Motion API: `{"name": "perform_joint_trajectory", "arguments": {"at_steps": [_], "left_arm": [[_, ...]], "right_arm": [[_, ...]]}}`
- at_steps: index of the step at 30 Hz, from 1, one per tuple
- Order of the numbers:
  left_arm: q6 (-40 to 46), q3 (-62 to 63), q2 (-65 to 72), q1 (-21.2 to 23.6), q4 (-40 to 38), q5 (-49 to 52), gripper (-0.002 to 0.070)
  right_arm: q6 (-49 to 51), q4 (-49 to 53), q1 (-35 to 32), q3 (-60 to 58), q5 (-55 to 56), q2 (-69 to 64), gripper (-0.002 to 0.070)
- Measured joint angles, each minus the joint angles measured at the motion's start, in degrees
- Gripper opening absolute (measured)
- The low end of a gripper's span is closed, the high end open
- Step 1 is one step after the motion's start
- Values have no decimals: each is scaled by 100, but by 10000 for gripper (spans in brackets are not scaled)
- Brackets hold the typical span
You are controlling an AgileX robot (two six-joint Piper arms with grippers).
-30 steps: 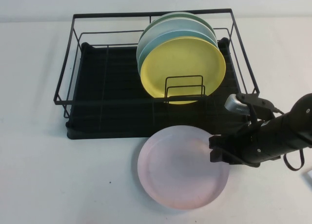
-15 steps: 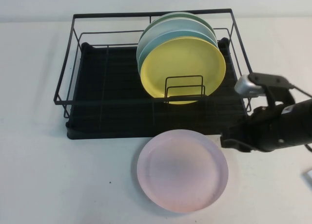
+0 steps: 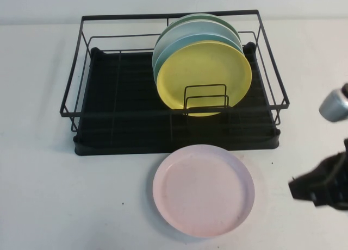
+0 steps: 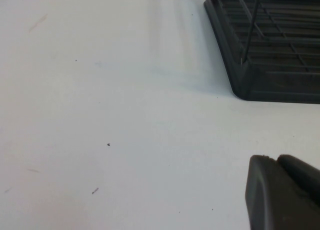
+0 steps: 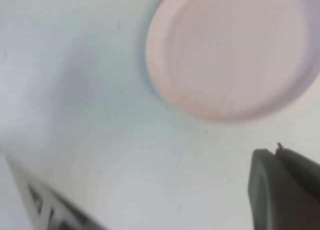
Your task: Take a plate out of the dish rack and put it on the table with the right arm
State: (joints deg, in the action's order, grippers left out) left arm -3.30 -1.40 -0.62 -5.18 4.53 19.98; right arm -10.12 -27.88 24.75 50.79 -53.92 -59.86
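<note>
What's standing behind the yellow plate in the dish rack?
Behind the yellow plate in the dish rack stand two light blue plates and a greenish one; only their upper rims show, the rest is covered.

Pale pink plate (image 3: 204, 190) flat on white table (image 3: 65, 206), just before black dish rack (image 3: 109, 119)

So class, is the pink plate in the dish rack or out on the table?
Out. The pink plate lies flat on the table in front of the dish rack, apart from the right pincer.
</note>
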Motion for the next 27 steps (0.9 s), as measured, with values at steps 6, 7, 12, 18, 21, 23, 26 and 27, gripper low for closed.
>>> {"name": "perform_joint_trajectory", "arguments": {"at_steps": [6,7,12,18,21,23,26,27], "left_arm": [[0,0,0,0,0,0,-4],[0,0,0,0,0,0,-4],[0,0,0,0,0,0,-4],[0,0,0,0,0,0,-4],[0,0,0,0,0,0,-4],[0,0,0,0,0,0,-4],[0,0,0,0,0,0,-4],[0,0,0,0,0,0,-4]], "right_arm": [[-76,148,0,0,-784,191,-18],[-236,205,0,0,-798,190,-18],[-1061,401,0,-292,-31,214,-18],[-1282,604,-499,-1889,2116,1223,-18],[-1293,604,-1010,-2949,3440,2091,-18],[-1293,592,-1329,-3659,4196,2756,-18],[-1295,563,-1746,-4496,5089,3645,-18],[-1295,549,-1850,-4685,5277,3935,-18]]}}
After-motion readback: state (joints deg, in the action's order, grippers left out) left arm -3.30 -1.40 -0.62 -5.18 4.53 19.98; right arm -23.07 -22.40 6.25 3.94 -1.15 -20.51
